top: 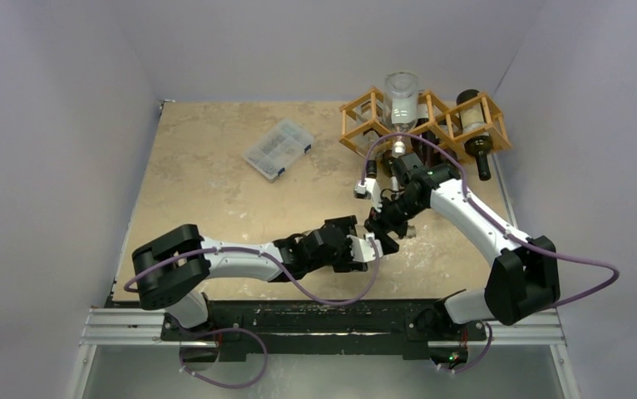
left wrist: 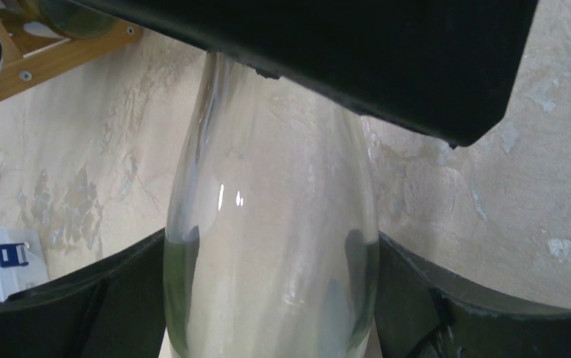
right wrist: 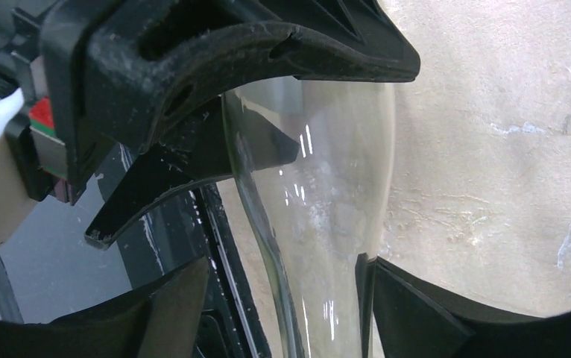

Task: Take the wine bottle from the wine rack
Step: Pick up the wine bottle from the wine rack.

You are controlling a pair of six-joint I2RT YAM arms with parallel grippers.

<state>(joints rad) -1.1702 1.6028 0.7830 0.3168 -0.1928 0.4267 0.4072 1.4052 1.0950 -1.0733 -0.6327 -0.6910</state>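
Observation:
A clear glass wine bottle (left wrist: 267,186) lies off the wine rack (top: 357,125), low over the table between both arms. In the left wrist view my left gripper (left wrist: 271,298) is shut on its wide body, both fingers pressed against the glass. My right gripper (right wrist: 282,298) straddles the narrower neck end (right wrist: 327,171) and is open. Its right finger (right wrist: 417,313) touches the glass and its left finger (right wrist: 163,306) stands clear of it. In the top view the two grippers meet at mid-table, left (top: 371,248) and right (top: 386,223), and largely hide the bottle.
The rack stands at the table's back right, holding another clear bottle (top: 401,100) and a dark bottle (top: 475,141). A clear plastic compartment box (top: 277,148) lies at the back centre. The black base rail (top: 298,320) runs along the near edge.

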